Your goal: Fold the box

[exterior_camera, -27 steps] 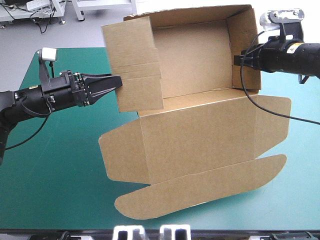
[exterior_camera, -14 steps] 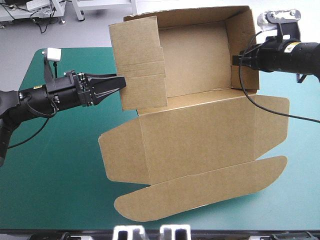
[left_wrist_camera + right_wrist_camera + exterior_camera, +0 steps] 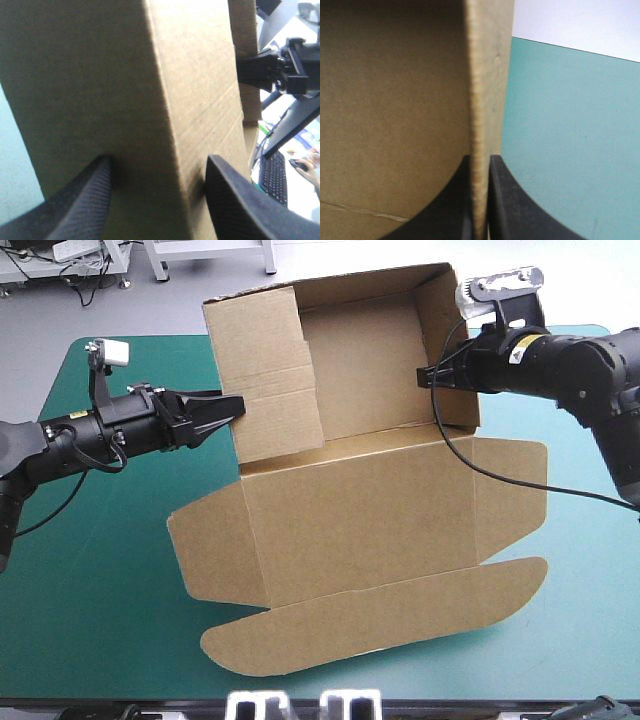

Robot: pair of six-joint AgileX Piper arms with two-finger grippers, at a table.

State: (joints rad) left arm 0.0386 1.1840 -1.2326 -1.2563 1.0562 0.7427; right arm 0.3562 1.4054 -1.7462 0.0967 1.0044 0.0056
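The brown box [image 3: 370, 520] lies on the teal-green cover with its back and side walls raised and its lid [image 3: 380, 615] flat toward the near edge. My left gripper [image 3: 238, 405] is at the folded left wall [image 3: 265, 370]. In the left wrist view its fingers [image 3: 90, 200] stand apart, astride that wall's folded corner [image 3: 165, 125]. My right gripper [image 3: 425, 375] is shut on the right wall [image 3: 455, 350]. In the right wrist view the board's edge [image 3: 482, 100] is pinched between its fingers [image 3: 497, 200]. The right gripper [image 3: 270, 70] also shows in the left wrist view, beyond the wall.
The teal-green cover [image 3: 100, 590] shows on both sides of the box. The lid's rounded front flap [image 3: 250, 650] reaches close to the table's near edge. The raised back wall [image 3: 360, 350] stands at the table's far edge.
The whole box has slid left and turned a little. My right gripper moved left with the right wall in its grip. The left gripper stayed at the left wall, shifting slightly back.
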